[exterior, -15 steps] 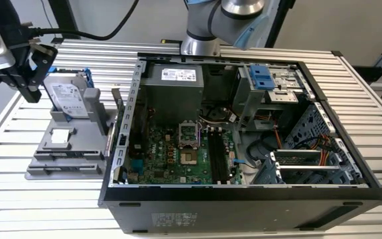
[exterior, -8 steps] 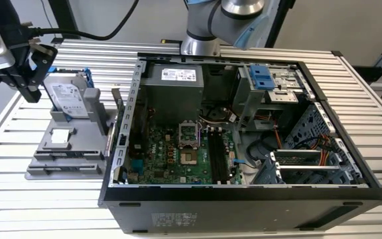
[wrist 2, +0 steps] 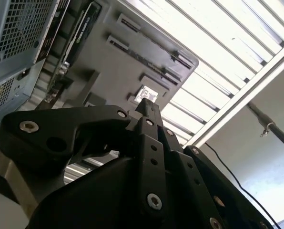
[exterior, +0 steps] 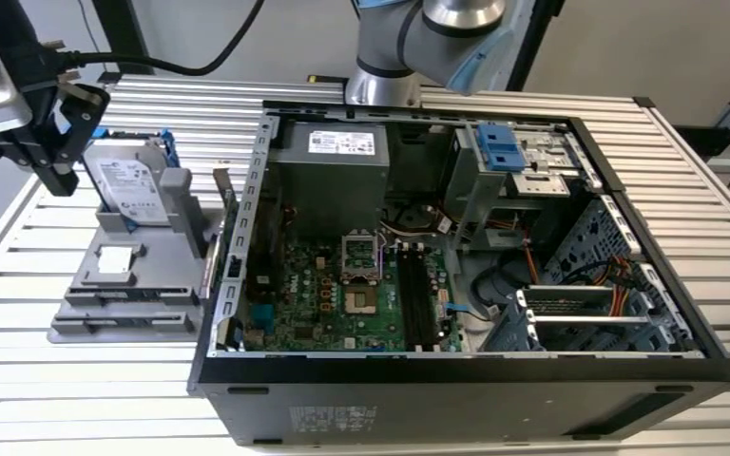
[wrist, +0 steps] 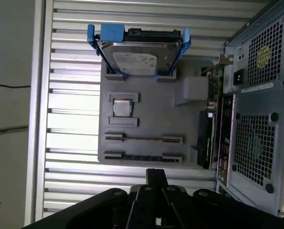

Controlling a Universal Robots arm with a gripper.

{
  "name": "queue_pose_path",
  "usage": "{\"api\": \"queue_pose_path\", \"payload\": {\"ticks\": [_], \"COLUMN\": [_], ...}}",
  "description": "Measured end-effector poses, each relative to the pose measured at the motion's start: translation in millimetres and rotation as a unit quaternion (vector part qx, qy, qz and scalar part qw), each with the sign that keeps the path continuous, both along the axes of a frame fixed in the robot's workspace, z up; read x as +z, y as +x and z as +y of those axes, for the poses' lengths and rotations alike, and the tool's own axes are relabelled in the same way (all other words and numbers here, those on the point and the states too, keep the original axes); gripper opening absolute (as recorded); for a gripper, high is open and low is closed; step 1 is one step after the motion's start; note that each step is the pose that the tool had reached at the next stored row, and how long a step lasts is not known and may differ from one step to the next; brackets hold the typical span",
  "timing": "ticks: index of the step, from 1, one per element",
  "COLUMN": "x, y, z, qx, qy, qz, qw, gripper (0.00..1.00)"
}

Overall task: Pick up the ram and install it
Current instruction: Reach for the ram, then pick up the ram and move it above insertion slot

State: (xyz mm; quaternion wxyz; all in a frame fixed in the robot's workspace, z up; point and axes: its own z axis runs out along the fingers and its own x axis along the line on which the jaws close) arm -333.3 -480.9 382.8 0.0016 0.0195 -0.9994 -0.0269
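Observation:
Two ram sticks stand on edge in the slots of a grey holder [wrist: 151,119]: a thin brownish ram [wrist: 143,139] and, beside it, a darker ram [wrist: 143,156]. In the first wrist view my black gripper [wrist: 156,174] hovers over the slatted table just past the holder's edge, close to the darker stick and touching nothing. Its fingers are pressed together with nothing between them. In the exterior view the gripper [exterior: 61,180] hangs high at the left, above the holder [exterior: 124,285]. The open computer case [exterior: 467,370] shows a green motherboard [exterior: 327,285] with long black memory slots [exterior: 418,299].
A silver hard drive [wrist: 137,57] with blue rails stands at one end of the holder, and a small square chip [wrist: 122,107] lies mid-holder. An expansion card [wrist: 206,138] stands between holder and case. The slatted table's edge [wrist: 39,114] runs alongside the holder.

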Motion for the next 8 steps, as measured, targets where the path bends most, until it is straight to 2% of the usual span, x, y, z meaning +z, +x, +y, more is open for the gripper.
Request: {"api": "queue_pose_path", "payload": {"ticks": [7,8], "x": [0.0,0.0], "y": [-0.3,-0.9], "z": [0.0,0.1], "qx": [0.000,0.001], "qy": [0.0000,0.0000], "qz": [0.0001,-0.0017], "qw": [1.00000,1.00000], "gripper": [0.00,0.00]}}
